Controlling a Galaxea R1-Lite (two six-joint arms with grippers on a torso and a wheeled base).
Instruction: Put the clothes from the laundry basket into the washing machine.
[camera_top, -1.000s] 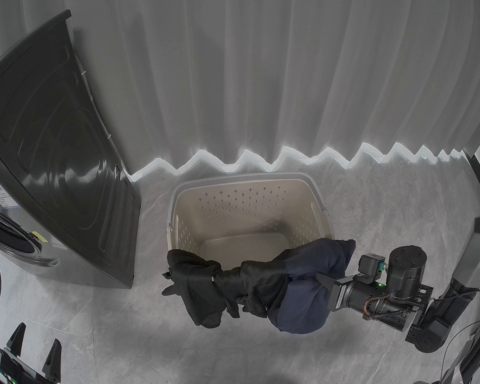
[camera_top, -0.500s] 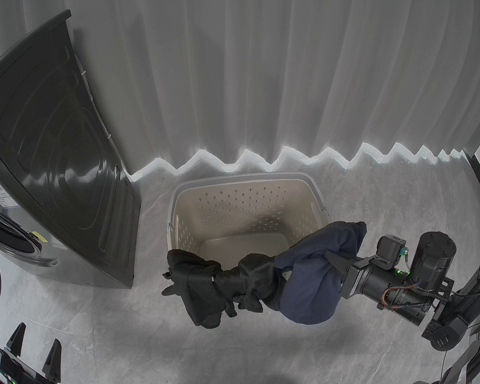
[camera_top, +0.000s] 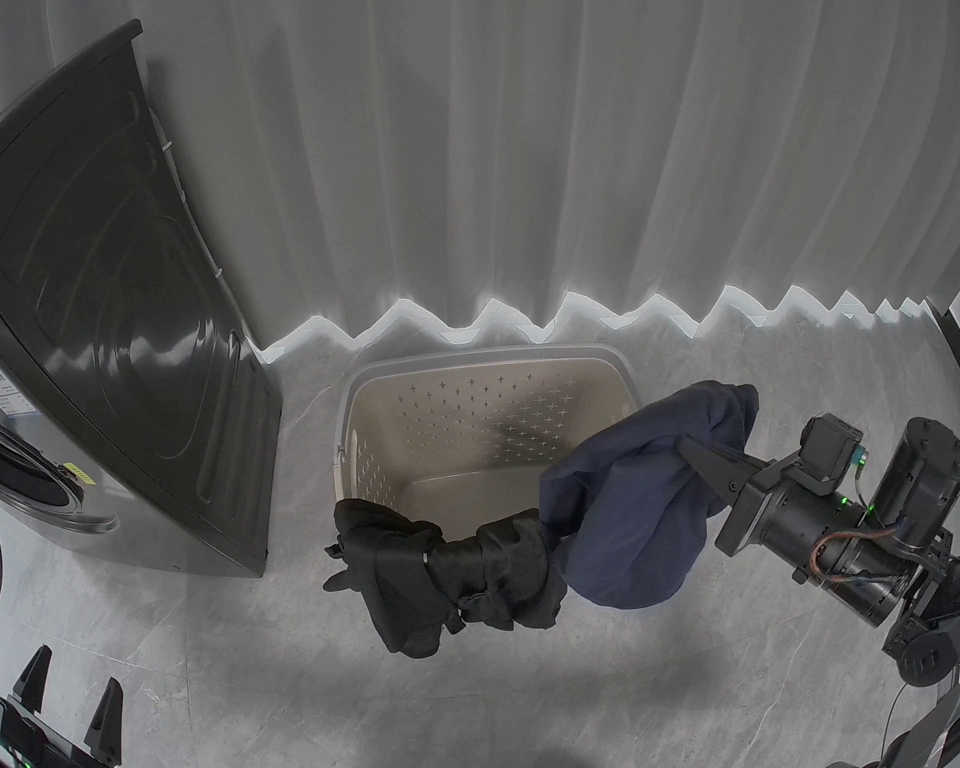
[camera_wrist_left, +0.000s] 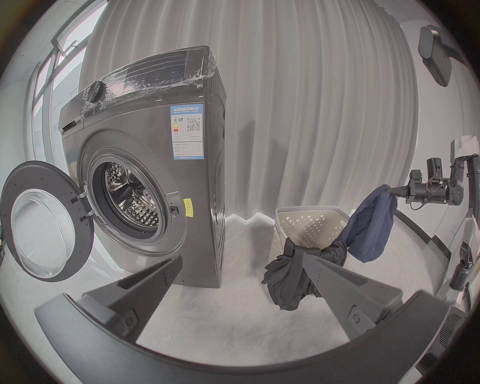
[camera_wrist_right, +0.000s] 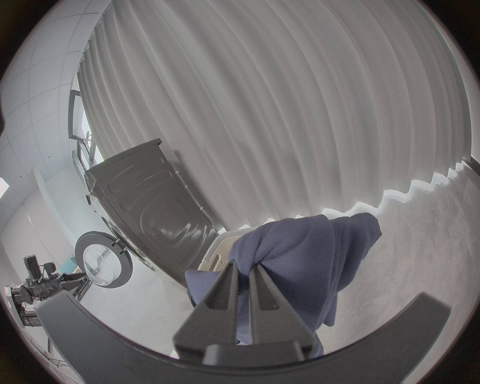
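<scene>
Soft navy-blue cloth garment (camera_top: 640, 500), centre right, pinched at a bunched fold by closed right gripper (camera_top: 690, 450); tangled with black garment (camera_top: 420, 585) draped over beige perforated plastic laundry basket (camera_top: 480, 352); left gripper (camera_top: 70, 690) spread, empty, lower left; judged light, floppy

- I see a navy garment (camera_top: 640, 500) hanging, centre right, above the right rim of the beige laundry basket (camera_top: 480, 353).
- A black garment (camera_top: 440, 585) drapes over its near rim, touching the navy one.
- Grey washing machine (camera_top: 120, 300) far left, door (camera_wrist_left: 45, 220) open.
</scene>
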